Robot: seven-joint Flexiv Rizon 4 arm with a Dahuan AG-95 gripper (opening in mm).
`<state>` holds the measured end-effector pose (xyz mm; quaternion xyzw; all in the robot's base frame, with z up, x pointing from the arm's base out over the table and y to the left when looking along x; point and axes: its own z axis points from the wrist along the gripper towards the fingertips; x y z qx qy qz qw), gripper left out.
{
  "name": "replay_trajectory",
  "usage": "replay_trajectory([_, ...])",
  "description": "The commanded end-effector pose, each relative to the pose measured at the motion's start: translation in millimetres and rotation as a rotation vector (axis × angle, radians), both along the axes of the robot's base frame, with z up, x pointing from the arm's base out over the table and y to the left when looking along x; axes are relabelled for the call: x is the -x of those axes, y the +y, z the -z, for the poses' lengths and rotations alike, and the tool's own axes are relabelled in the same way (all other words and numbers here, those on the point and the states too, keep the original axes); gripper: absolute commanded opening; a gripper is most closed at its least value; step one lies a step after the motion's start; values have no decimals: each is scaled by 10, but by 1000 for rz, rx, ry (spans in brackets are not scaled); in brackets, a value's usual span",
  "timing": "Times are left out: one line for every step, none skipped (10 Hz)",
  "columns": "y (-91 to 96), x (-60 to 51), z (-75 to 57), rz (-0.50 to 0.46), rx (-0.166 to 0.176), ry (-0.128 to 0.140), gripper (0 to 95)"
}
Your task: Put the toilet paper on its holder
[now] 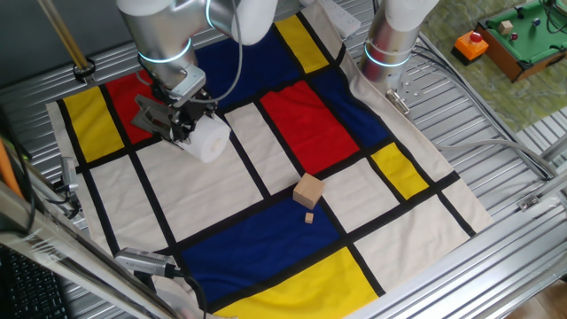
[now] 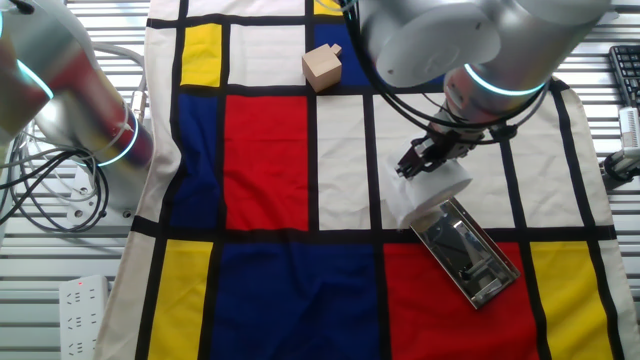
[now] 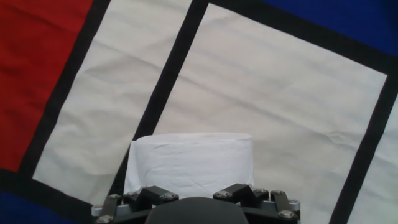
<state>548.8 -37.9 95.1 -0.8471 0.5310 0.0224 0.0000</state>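
Observation:
The toilet paper [image 1: 210, 140] is a white roll held at my gripper [image 1: 183, 125], above the white square of the checked cloth. The grey metal holder [image 1: 149, 113] lies right beside the gripper, on the red square. In the other fixed view the roll [image 2: 428, 195] sits at the upper end of the holder [image 2: 466, 250] and touches or overlaps it, with the gripper [image 2: 428, 160] on top of the roll. In the hand view the roll [image 3: 189, 163] fills the space just ahead of the gripper [image 3: 193, 190]. The fingertips are hidden by the roll.
A tan wooden block [image 1: 308, 190] with a small piece [image 1: 309, 217] beside it lies mid-cloth; it also shows in the other fixed view [image 2: 322, 67]. A second arm's base [image 1: 390, 40] stands at the cloth's far edge. Cables and a power strip [image 2: 85, 295] lie off the cloth.

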Motion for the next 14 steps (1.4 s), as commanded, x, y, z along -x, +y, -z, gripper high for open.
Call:
replay_trajectory([-38, -6, 10, -7, 0, -1, 0])
replay_trajectory([-71, -19, 13, -12, 1, -1, 0])
replay_trajectory([-86, -29, 10, -14, 0, -1, 0])
replay_trajectory([-102, -41, 10, -18, 1, -1, 0])
replay_trajectory([-119, -48, 17, -20, 2, -1, 0])
replay_trajectory([-134, -52, 28, -23, 1, -1, 0])
replay_trajectory([-156, -52, 42, -27, -1, -2, 0])
replay_trajectory([-161, -51, 44, -27, -1, -1, 0])
replay_trajectory([-167, -50, 44, -29, -1, -1, 0])
replay_trajectory([-173, -48, 42, -29, -2, -2, 0])
replay_trajectory([-184, -45, 38, -29, -2, -2, 0])
replay_trajectory([-196, -43, 37, -30, -1, -2, 0])
replay_trajectory([-206, -40, 38, -30, -3, -2, 0])
replay_trajectory([-221, -37, 40, -32, -4, -2, 0])
